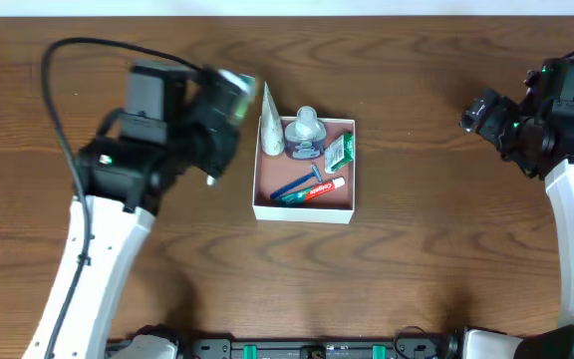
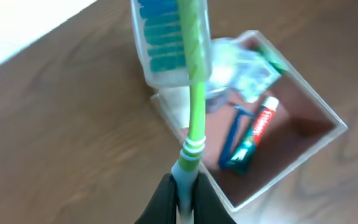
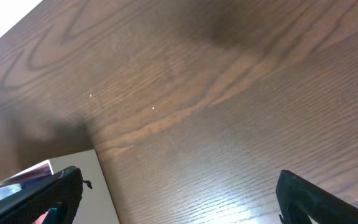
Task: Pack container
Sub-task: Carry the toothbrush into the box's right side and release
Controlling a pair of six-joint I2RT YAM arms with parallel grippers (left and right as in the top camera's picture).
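Observation:
The container is a shallow white-walled box with a reddish floor, at the table's middle. It holds a white tube, a clear capped bottle, a green packet, a blue razor and a red-and-green toothpaste. My left gripper is just left of the box. It is shut on a green-handled toothbrush with a clear cap over blue bristles, held above the box's left wall. My right gripper is open and empty, far right of the box.
The table is dark brown wood. The left arm's black cable loops over the far left. In the right wrist view my open fingers frame bare wood, with a white corner at lower left.

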